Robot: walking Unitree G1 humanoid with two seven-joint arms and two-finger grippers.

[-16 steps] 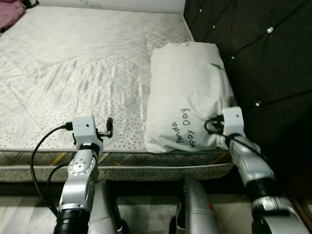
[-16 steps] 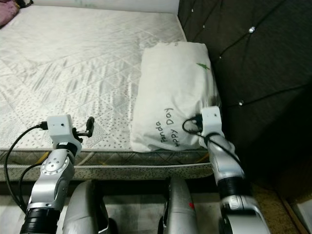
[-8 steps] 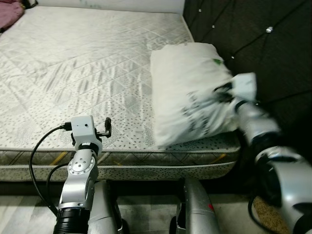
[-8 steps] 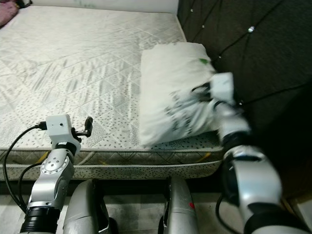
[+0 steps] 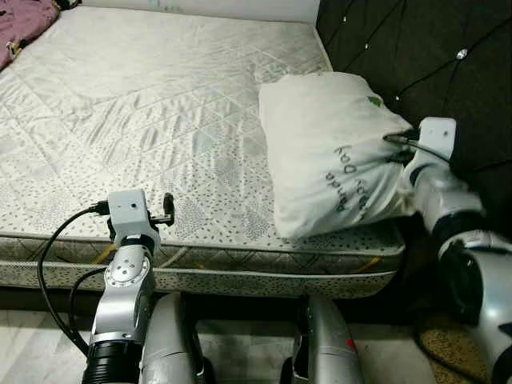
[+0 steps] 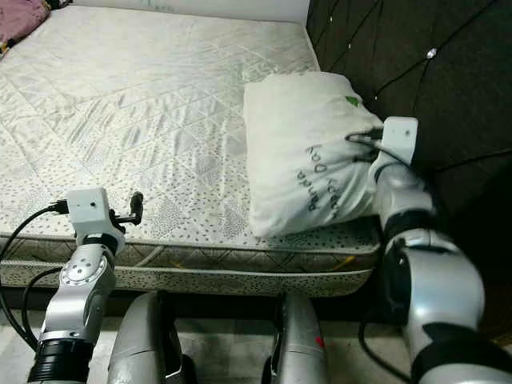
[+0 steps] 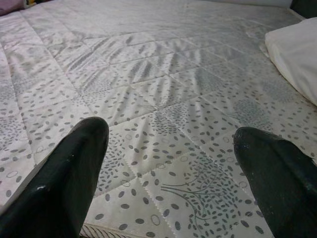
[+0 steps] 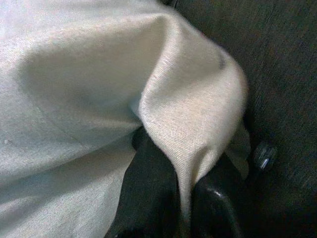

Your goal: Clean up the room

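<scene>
Pillow (image 5: 332, 164): white, printed with dark handwriting-style lettering and a small green mark near its far end; it lies at the right of the frame on the mattress, against the dark headboard, its near end raised and turned toward the lower right

My right gripper (image 8: 183, 198): clamped on a fold of the pillow's fabric at its right-hand near corner; the wrist view shows the cloth pinched between my two black fingers (image 8: 148, 193) (the fold runs up over them and hides the tips)

My right arm (image 5: 444, 200): at the right edge of the frame, reaching in from the lower right, its white wrist camera block just beside the pillow's edge

My left gripper (image 7: 171, 163): fingers spread wide, holding nothing, poised just above the patterned mattress near its front edge

My left arm (image 5: 124, 280): lower left of the frame, upright, cable looping off to its side

Mattress (image 5: 144, 120): quilted, pale grey with a dotted leaf print, taking up the upper left and centre

Headboard (image 5: 416, 56): dark, tufted with shiny buttons, upper right

Purple cloth (image 5: 24, 32): bunched at the upper left corner, on the mattress
</scene>
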